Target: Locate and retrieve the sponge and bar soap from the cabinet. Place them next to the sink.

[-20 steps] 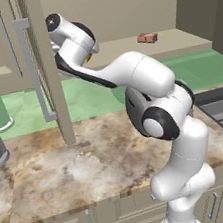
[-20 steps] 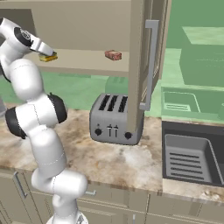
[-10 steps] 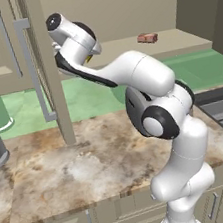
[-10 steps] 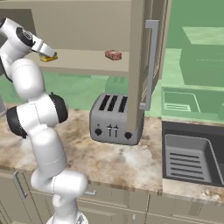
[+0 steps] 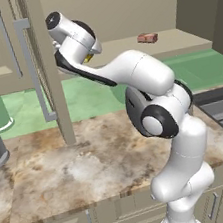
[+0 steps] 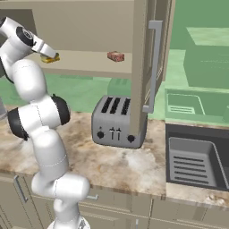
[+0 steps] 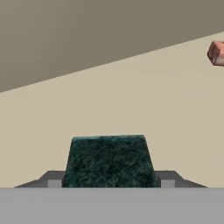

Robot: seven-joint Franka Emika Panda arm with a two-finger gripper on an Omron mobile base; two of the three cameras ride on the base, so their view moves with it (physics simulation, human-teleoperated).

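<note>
Task status: early stage. Neither item is beside the sink (image 6: pixel 194 156) yet; both are on the cabinet (image 6: pixel 141 67) shelf.

Sponge: the sponge (image 7: pixel 109 161) lies on the shelf at its left part, well apart from the sink. In the hand view its dark green scrub layer sits directly between the two finger tips, which flank it on either side. In the right base view the yellow body of the sponge (image 6: pixel 50 57) shows at the gripper (image 6: pixel 48 54). The jaws bracket the sponge closely; whether they already press on it and grip it cannot be told from these views. The sponge appears to rest on the shelf, not lifted.

Bar soap: the bar soap (image 6: pixel 116 56) rests on the same shelf, to the right of the sponge and nearer the open cabinet door. It is untouched. The hand view shows the bar soap (image 7: pixel 216 53) at the far edge of the frame.

Remaining steps, as judged:
1. Secure the sponge and lift it off the shelf.
2. Carry it past the toaster (image 6: pixel 116 121) to the worktop (image 6: pixel 134 167) beside the sink.
3. Return to the cabinet for the bar soap and place it likewise.
</note>
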